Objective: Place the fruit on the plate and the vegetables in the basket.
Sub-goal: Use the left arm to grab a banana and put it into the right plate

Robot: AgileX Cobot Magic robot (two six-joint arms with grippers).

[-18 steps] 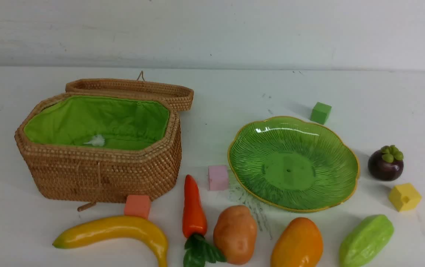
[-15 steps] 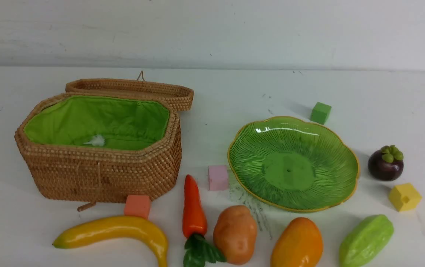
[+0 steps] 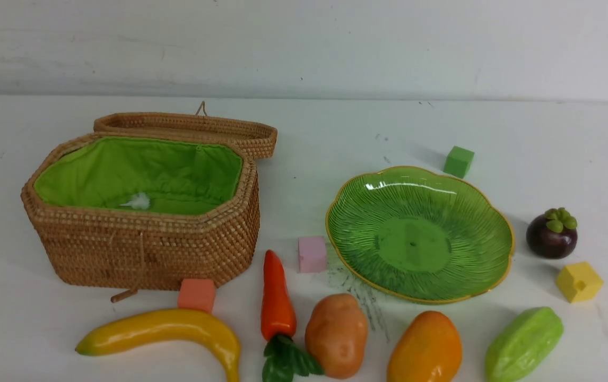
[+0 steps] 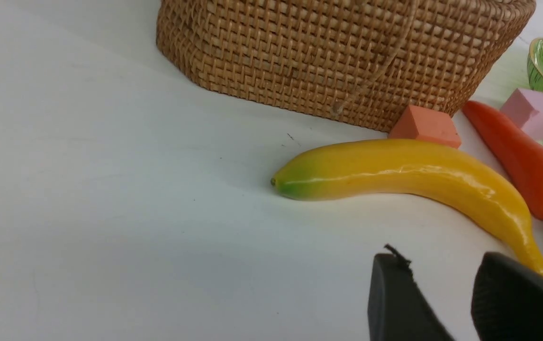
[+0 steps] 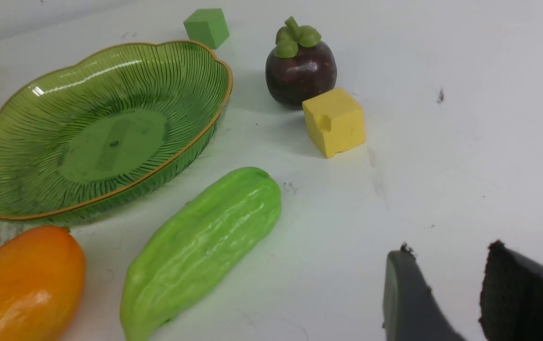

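The open wicker basket [image 3: 145, 249] with green lining stands at the left, empty. The green ribbed plate [image 3: 420, 233] stands empty at the right. In front lie the banana [image 3: 166, 331], the carrot [image 3: 277, 302], the potato [image 3: 336, 334] and the mango [image 3: 425, 350]. The mangosteen [image 3: 551, 234] sits right of the plate. Neither gripper shows in the front view. My left gripper [image 4: 442, 263] is open and empty, apart from the banana [image 4: 409, 175]. My right gripper [image 5: 447, 253] is open and empty, away from the mangosteen [image 5: 301, 66] and mango [image 5: 20, 284].
A light green bumpy gourd [image 3: 522, 342] lies at the front right. Foam cubes are scattered about: orange [image 3: 197, 294] against the basket, pink [image 3: 312, 253] beside the plate, green [image 3: 459, 161] behind it, yellow [image 3: 579, 282] near the mangosteen. The basket's lid [image 3: 187, 127] lies open behind it.
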